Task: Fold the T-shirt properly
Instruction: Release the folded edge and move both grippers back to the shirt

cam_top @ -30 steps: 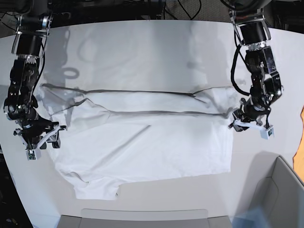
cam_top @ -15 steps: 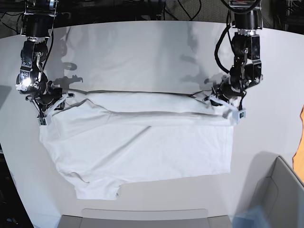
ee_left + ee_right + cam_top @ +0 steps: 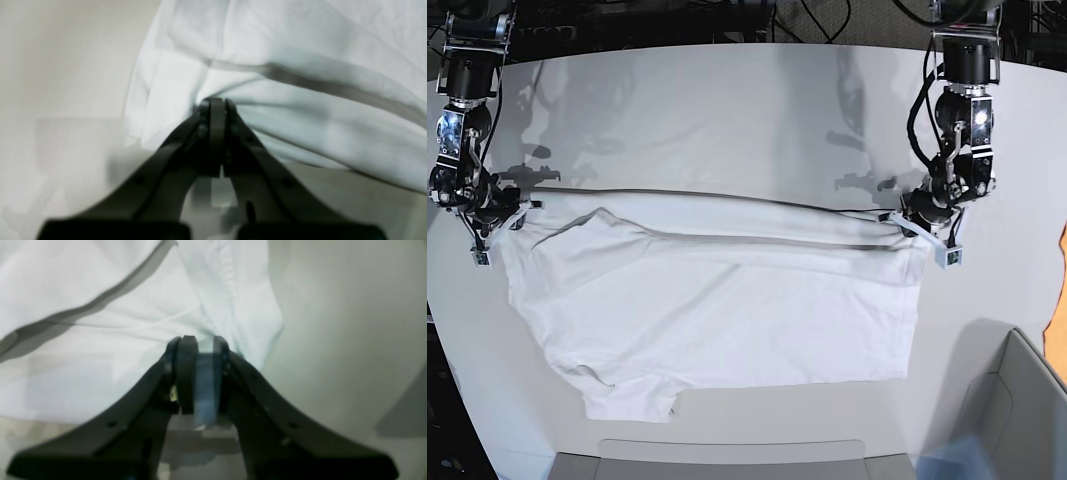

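The white T-shirt (image 3: 727, 310) lies wrinkled on the white tabletop (image 3: 727, 110), with its far part folded over and its upper edge pulled into a taut line between both grippers. My left gripper (image 3: 919, 226), at the right of the base view, is shut on the shirt's right corner. In the left wrist view the fingertips (image 3: 217, 104) pinch a bunched fold of the shirt (image 3: 300, 56). My right gripper (image 3: 495, 222), at the left of the base view, is part open at the left corner. In the right wrist view its tips (image 3: 200, 341) are at the shirt's edge (image 3: 100, 306).
A grey open box (image 3: 1017, 400) stands at the bottom right corner. A grey tray edge (image 3: 727, 455) runs along the front. An orange object (image 3: 1059, 300) shows at the right edge. Dark cables hang behind the table's far edge.
Both grippers have moved toward the back, the left one holding the cloth. The shirt's upper edge is now stretched wider and straighter, and the left side has spread out.
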Tool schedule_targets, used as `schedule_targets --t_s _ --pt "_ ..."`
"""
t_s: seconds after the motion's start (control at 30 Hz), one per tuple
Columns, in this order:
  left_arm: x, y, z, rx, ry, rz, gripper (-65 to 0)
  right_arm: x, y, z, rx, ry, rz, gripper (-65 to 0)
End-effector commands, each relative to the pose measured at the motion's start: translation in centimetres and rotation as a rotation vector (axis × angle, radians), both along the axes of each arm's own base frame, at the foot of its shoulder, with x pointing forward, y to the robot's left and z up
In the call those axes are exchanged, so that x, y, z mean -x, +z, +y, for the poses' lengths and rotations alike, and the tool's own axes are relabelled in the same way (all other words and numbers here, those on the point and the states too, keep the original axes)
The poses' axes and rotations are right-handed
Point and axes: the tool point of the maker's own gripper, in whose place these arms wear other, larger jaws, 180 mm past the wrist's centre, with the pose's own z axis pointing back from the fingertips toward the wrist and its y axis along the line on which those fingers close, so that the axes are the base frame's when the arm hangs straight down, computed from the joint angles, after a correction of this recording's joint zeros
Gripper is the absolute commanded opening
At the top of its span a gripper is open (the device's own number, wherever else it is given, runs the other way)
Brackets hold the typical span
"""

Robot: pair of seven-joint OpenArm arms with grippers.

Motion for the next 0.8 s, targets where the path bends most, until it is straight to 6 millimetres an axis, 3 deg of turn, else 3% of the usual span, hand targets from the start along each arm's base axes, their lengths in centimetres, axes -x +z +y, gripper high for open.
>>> schedule_targets --t_s 0.0,0.07,0.17,0.23,0.37,0.47,0.57,0.63,0.77 --pt "3.7 -1.9 2.0 -0.073 0.026 0.15 -65.0 -0.5 1.5 -1.5 0.04 -0.012 -0.024 -54.4" --pt "4.4 -1.9 1.6 -0.074 0.014 0.15 -65.0 0.0 1.4 -1.0 0.043 0.002 -0.027 -54.4" --pt "4.7 0.1 1.7 -0.082 0.016 0.084 -65.0 0.0 3.0 0.7 0.063 0.064 -0.083 -54.4" --pt "3.6 3.4 2.0 -0.094 0.033 -0.022 -65.0 -0.7 5.7 2.1 0.065 0.086 -0.177 -54.4" --pt "1.2 10.0 1.2 -0.081 0.074 -0.234 -65.0 -2.2 12.1 2.5 0.066 0.046 -0.387 -54.4" --pt "0.3 12.1 0.3 -0.072 0.072 -0.303 -65.0 -2.9 14.7 3.4 0.081 0.066 -0.458 -54.5" --pt "-2.7 12.4 -1.0 -0.046 0.042 -0.328 -65.0 -3.8 13.3 5.1 0.068 0.119 -0.417 -57.2" --pt "-4.6 11.1 -2.7 -0.024 -0.004 -0.296 -65.0 -4.6 10.4 6.2 0.035 0.144 -0.336 -61.1" --pt "-7.9 10.3 -5.8 -0.002 -0.091 -0.269 -65.0 -5.7 5.3 6.1 -0.02 0.119 -0.19 -65.0"
